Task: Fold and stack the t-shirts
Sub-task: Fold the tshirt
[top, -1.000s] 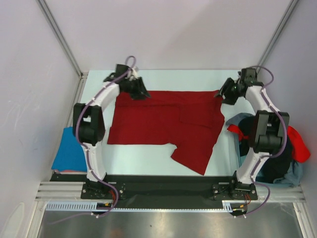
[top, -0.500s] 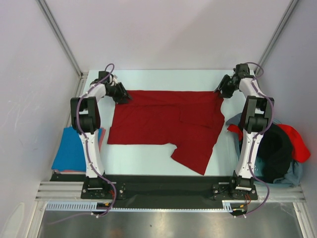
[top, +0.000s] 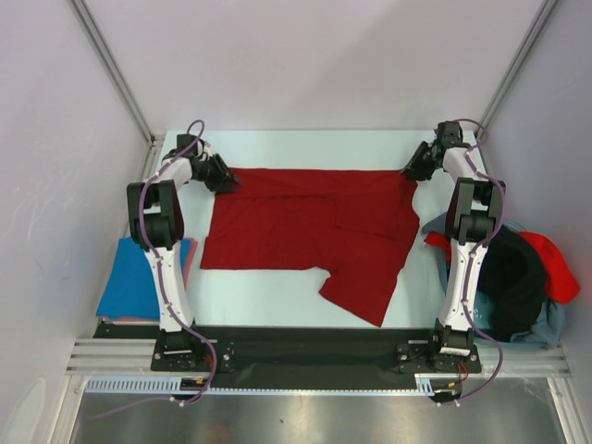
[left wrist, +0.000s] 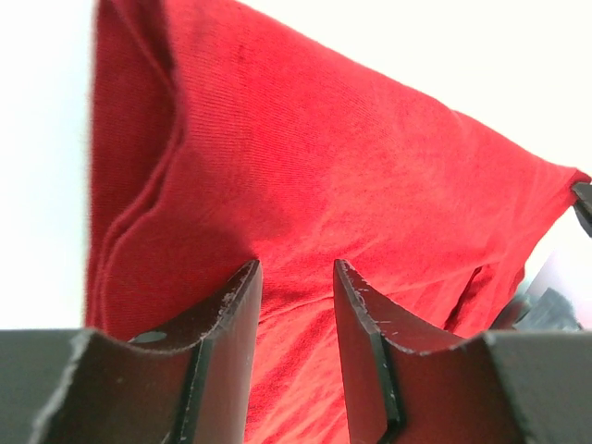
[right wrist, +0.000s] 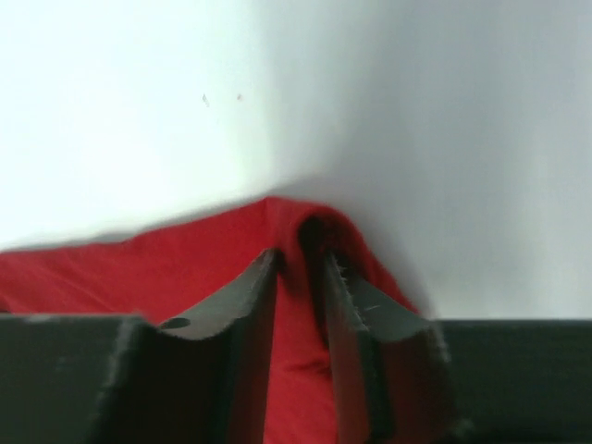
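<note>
The dark red t-shirt (top: pixel 305 227) lies spread on the table, with a flap hanging toward the front right. My left gripper (top: pixel 225 178) is at its far left corner. In the left wrist view the left gripper (left wrist: pixel 296 264) is a little open, with the red cloth (left wrist: pixel 305 166) flat under and beyond the tips. My right gripper (top: pixel 412 172) is at the far right corner. In the right wrist view the right gripper (right wrist: pixel 301 252) is closing on a bunched fold of the shirt (right wrist: pixel 185 259).
A folded bright blue t-shirt (top: pixel 139 277) lies at the table's left edge by the left arm. A pile of black (top: pixel 513 282), brighter red (top: pixel 560 273) and pale grey-blue (top: pixel 546 324) shirts sits at the right edge. Frame posts stand at the back corners.
My left arm swung outward toward the table's side. My left gripper moved left along the shirt's far edge to its corner. The right shifted slightly back. The shirt kept its shape.
</note>
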### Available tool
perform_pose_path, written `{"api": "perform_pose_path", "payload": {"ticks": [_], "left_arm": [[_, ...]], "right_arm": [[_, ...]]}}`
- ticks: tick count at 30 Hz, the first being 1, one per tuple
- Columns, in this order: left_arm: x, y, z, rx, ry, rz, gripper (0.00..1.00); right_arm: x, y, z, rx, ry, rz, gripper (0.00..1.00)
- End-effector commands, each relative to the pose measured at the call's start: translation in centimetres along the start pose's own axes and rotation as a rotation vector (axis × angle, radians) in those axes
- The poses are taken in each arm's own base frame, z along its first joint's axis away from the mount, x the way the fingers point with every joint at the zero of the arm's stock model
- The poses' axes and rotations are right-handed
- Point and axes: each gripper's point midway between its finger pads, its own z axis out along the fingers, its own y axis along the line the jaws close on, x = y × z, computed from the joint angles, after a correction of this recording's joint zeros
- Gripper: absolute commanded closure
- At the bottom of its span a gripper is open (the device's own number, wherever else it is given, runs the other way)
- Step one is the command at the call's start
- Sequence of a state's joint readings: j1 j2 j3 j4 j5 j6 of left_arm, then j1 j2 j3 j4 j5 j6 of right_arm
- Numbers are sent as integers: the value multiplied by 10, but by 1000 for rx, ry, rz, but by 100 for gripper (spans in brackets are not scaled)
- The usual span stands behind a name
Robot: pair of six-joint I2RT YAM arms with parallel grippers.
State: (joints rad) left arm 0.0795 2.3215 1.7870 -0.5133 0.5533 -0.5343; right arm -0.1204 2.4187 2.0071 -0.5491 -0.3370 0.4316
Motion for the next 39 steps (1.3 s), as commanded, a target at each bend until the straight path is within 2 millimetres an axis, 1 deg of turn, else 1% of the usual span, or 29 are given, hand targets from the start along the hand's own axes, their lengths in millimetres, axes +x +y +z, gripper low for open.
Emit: {"api": "perform_pose_path", "payload": {"ticks": [1, 3, 4, 6, 10, 15, 16, 17, 18, 19, 21, 22, 23, 24, 25, 26, 27, 28, 29, 30, 31, 32, 33, 34, 35, 36, 37, 38, 39], "left_arm": [[-6, 17, 2, -21, -16, -37, 58], [-4, 22, 6, -31, -9, -37, 58], [-4, 23, 7, -35, -8, -37, 58], [-6, 28, 9, -42, -12, -42, 57], [-8, 32, 15, -52, -14, -40, 58], [-21, 21, 5, -42, -49, -15, 59], [-24, 15, -1, -40, -63, 0, 59], [-27, 12, -7, -52, -80, 13, 58], [-28, 10, -12, -58, -88, 21, 57], [-31, -1, -27, -55, -108, 47, 57], [-29, -1, -41, -92, -131, 65, 54], [-26, -3, -51, -110, -141, 75, 53], [-27, -17, -70, -107, -175, 115, 52], [-17, -9, -76, -147, -174, 114, 52], [-12, -8, -83, -163, -182, 130, 52], [-9, -21, -104, -160, -217, 159, 51], [7, -6, -105, -217, -201, 146, 51], [15, -3, -112, -235, -205, 150, 51], [21, -11, -131, -238, -244, 165, 51], [42, 5, -130, -277, -211, 142, 51], [50, 10, -137, -306, -227, 126, 52], [60, 15, -142, -320, -228, 115, 53], [80, 23, -150, -335, -222, 98, 53], [89, 31, -154, -367, -232, 71, 54], [98, 37, -157, -384, -234, 52, 55], [116, 47, -164, -403, -234, 31, 56], [125, 53, -165, -417, -239, -9, 56], [140, 68, -165, -454, -233, -37, 57], [145, 72, -167, -461, -241, -55, 58]], "right_arm": [[-25, -8, 7, 18, -74, 8, 75], [-29, -13, 8, 20, -81, 30, 81], [-32, -16, 10, 33, -89, 40, 92], [-35, -25, 10, 71, -102, 60, 100], [-41, -44, 7, 165, -135, 92, 100], [-43, -36, 6, 146, -115, 60, 100], [-38, -36, 4, 153, -87, 60, 96], [-46, -29, -1, 148, -98, 49, 91], [-45, -28, -4, 157, -90, 43, 82], [-38, -27, -10, 181, -61, 35, 77], [-42, -18, -30, 199, -70, 19, 65], [-35, -18, -38, 232, -57, 15, 62], [-33, -16, -45, 241, -54, 15, 60], [-33, -9, -63, 248, -66, 14, 55], [-29, -12, -71, 286, -66, 12, 53], [-27, -6, -81, 295, -75, 5, 50], [-21, -6, -95, 324, -79, -2, 48], [-21, -6, -105, 355, -96, -11, 45], [-15, -2, -111, 371, -94, -27, 44], [-11, -4, -117, 398, -97, -37, 42], [-1, -2, -130, 410, -88, -46, 41], [9, 5, -134, 415, -77, -78, 41], [13, 9, -141, 422, -89, -95, 39], [26, 12, -150, 420, -79, -117, 39], [28, 15, -158, 410, -93, -127, 39], [45, 40, -155, 354, -80, -191, 38], [54, 49, -157, 320, -75, -215, 38], [68, 56, -168, 293, -70, -233, 38], [82, 71, -169, 247, -56, -268, 38]]}}
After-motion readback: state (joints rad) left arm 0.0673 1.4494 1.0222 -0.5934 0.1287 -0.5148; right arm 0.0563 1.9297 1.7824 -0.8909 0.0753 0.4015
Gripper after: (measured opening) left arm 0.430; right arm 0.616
